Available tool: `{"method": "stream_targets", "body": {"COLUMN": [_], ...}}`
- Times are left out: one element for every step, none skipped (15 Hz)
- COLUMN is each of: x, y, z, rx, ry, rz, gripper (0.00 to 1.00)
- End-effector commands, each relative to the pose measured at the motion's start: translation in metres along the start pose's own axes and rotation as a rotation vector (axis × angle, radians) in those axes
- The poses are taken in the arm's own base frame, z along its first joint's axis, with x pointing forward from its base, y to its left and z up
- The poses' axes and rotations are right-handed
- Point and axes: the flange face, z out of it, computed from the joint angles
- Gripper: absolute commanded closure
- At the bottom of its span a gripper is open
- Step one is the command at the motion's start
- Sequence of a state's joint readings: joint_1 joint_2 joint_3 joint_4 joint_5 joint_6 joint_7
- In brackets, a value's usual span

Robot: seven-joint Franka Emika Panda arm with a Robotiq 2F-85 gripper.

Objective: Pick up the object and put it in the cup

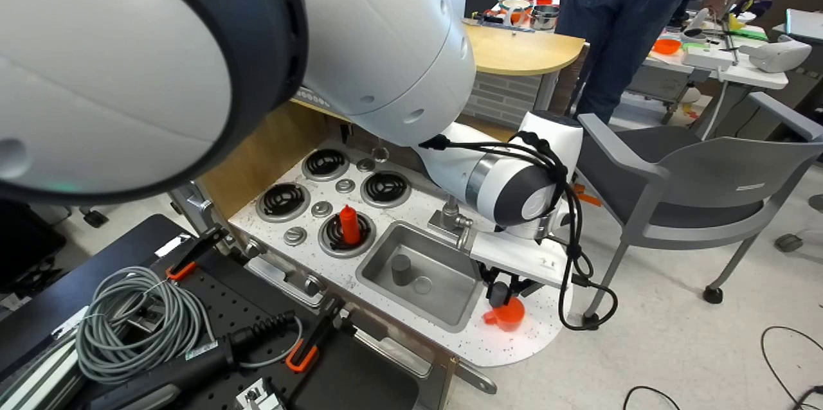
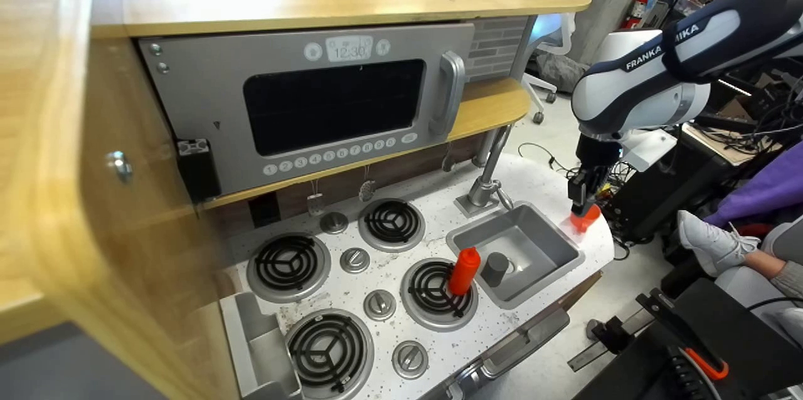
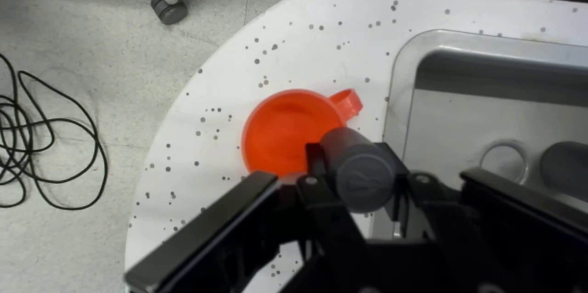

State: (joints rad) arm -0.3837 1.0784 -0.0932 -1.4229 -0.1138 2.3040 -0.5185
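Wrist view shows the gripper (image 3: 357, 164), which pinches a dark grey cylinder (image 3: 365, 183) from two sides. There, this cylinder covers a part of the edge of the orange cup (image 3: 287, 130); whether it is exactly above the opening, I cannot tell. The orange cup stands on the white speckled counter (image 3: 303, 59), just beside the sink (image 3: 452, 118), and its handle is turned toward the sink. In both exterior views, a second grey cylinder (image 1: 401, 270) stands inside the sink, and a red bottle (image 2: 464, 273) stands upright on the burner (image 2: 426, 290) next to the sink.
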Motion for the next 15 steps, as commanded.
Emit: {"method": "stream_targets", "body": {"x": [-0.004, -0.005, -0.005, -0.005, -0.006, -0.006, -0.006, -0.007, -0.008, -0.01, -0.011, -0.012, -0.013, -0.014, -0.014], "y": [-0.001, -0.001, 0.0, 0.001, 0.002, 0.004, 0.006, 0.009, 0.011, 0.014, 0.016, 0.019, 0.021, 0.022, 0.023], "z": [-0.014, -0.016, -0.018, -0.021, -0.022, -0.023, -0.024, -0.025, -0.025, -0.025, -0.024, -0.023, -0.023, -0.021, -0.02], "rx": [-0.008, -0.005, -0.005, -0.006, -0.008, -0.012, -0.014, -0.019, -0.024, -0.028, -0.035, -0.04, -0.043, -0.045, -0.048], "ry": [-0.002, -0.002, 0.002, 0.004, 0.006, 0.007, 0.007, 0.005, 0.002, -0.002, -0.003, -0.001, -0.003, -0.004, -0.005], "rz": [0.001, 0.0, -0.001, -0.001, 0.0, 0.005, 0.01, 0.017, 0.023, 0.028, 0.036, 0.044, 0.051, 0.056, 0.061], "gripper": [0.92, 0.92, 0.92, 0.92, 0.92, 0.92, 0.92, 0.92, 0.92, 0.92, 0.92, 0.92, 0.92, 0.92, 0.92]}}
